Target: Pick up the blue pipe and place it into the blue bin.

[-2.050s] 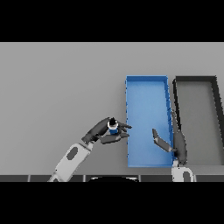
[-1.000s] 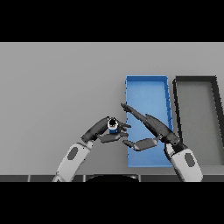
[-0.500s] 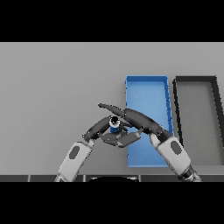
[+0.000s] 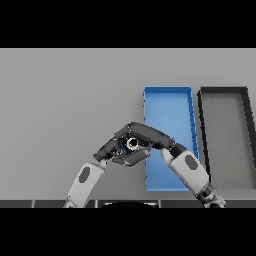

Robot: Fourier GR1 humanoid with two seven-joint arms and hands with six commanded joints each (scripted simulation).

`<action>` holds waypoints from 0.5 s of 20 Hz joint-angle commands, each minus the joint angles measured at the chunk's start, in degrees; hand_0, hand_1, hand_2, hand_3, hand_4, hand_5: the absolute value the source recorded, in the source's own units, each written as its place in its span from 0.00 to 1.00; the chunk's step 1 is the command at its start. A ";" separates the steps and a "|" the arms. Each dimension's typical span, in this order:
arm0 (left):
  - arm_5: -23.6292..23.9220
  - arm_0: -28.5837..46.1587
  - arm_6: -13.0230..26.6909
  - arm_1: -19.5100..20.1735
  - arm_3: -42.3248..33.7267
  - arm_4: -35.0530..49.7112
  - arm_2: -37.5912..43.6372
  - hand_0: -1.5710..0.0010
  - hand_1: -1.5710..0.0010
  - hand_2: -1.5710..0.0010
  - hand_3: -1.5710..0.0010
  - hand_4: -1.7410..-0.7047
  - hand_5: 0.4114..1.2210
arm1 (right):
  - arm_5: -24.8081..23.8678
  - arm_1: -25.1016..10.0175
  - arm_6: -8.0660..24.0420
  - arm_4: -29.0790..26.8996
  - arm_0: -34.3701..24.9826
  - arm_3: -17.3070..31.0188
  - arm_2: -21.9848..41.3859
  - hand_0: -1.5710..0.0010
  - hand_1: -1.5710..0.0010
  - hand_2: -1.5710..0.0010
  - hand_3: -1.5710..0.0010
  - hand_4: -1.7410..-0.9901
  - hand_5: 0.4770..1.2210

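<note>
Table (image 4: 60,100) (grey), two bins

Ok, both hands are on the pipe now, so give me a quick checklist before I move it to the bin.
1. Blue pipe held: ok, both hands close around it.
2. Left hand fingers curled on the pipe: ok.
3. Right hand wrapped over the pipe: ok.
4. Pipe lifted clear of the table: cannot tell.
5. Blue bin open inside: ok, though the right arm crosses its near end.
6. Pipe already in the blue bin: not ok, it is left of it.
</note>
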 commanded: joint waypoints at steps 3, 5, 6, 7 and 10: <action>-1.52 0.54 -1.32 -1.57 0.12 2.42 1.03 0.00 0.00 0.00 0.04 0.04 1.00 | -0.79 1.07 -1.98 -0.13 0.49 1.58 0.77 0.14 0.14 0.14 0.24 0.15 0.51; -1.77 0.86 -2.07 -2.17 0.04 2.48 0.91 0.00 0.00 0.00 0.07 0.03 1.00 | -1.30 0.66 -3.03 0.40 0.64 0.94 1.81 0.09 0.09 0.09 0.17 0.10 0.69; -1.99 1.31 -1.71 -2.27 -0.42 2.43 0.85 0.00 0.00 0.00 0.08 0.02 1.00 | -1.59 0.23 -3.98 0.78 0.98 0.63 2.03 0.07 0.07 0.07 0.14 0.08 0.75; -2.18 0.92 -0.46 -2.12 -0.85 2.38 1.33 0.00 0.00 0.00 0.09 0.02 1.00 | -1.52 -0.05 -5.76 0.95 0.82 1.14 2.03 0.06 0.06 0.06 0.11 0.06 0.80; -2.19 0.68 -1.79 -2.44 -0.68 1.49 1.58 0.00 0.00 0.00 0.09 0.01 1.00 | -2.35 -0.13 -6.51 0.28 0.91 0.89 2.69 0.03 0.03 0.03 0.06 0.03 0.90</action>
